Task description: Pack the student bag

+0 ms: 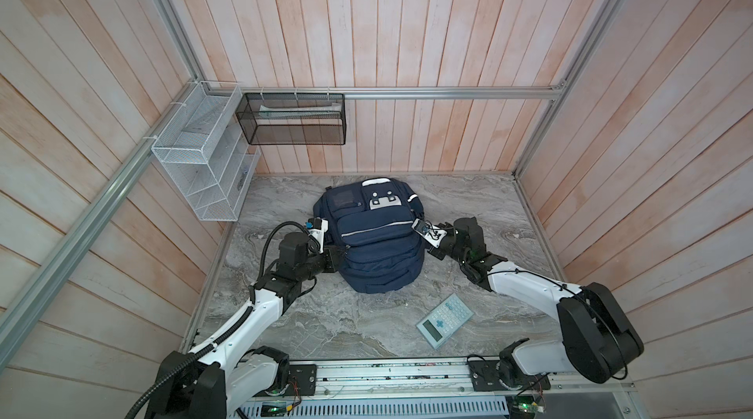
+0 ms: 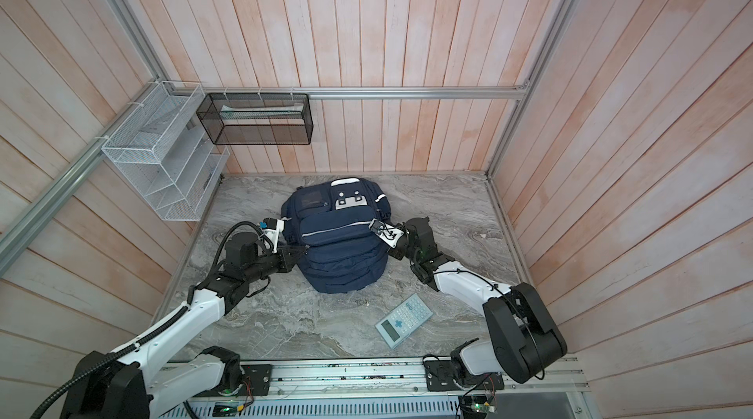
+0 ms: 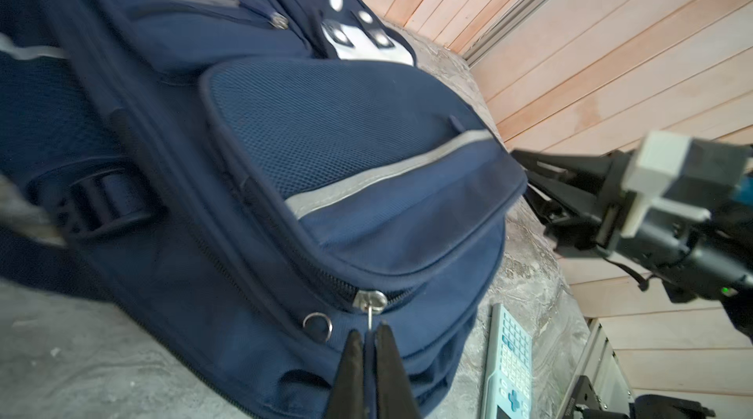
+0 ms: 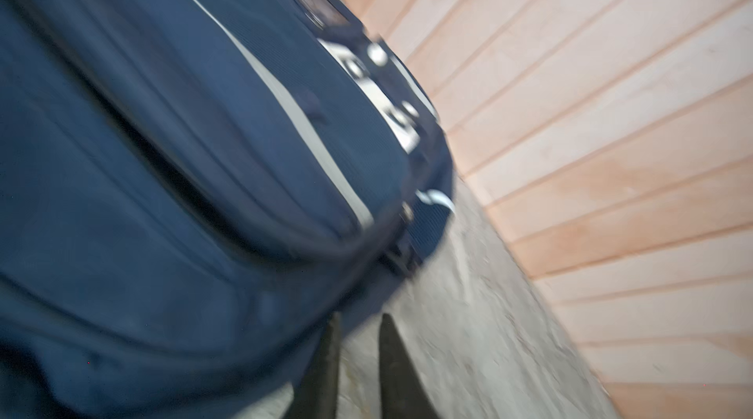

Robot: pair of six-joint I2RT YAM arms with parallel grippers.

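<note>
The student bag [image 1: 377,242] [image 2: 340,246], a navy backpack with white stripes and a white buttoned patch, lies flat on the marble table [image 1: 326,327] in both top views. My left gripper [image 3: 368,331] [image 1: 345,249] is at the bag's left side, shut on the thin metal zipper pull [image 3: 369,317] that hangs from the slider [image 3: 368,301]. At the bag's right edge my right gripper [image 4: 359,317] [image 1: 428,251] stands slightly open over bare marble, with nothing between its fingers. The right wrist view is blurred.
A light-blue calculator [image 1: 445,322] [image 2: 403,320] [image 3: 509,364] lies on the table in front of the bag, right of centre. A white mesh rack [image 1: 199,156] and a black mesh basket [image 1: 291,119] hang on the back-left walls. Wooden walls close in three sides.
</note>
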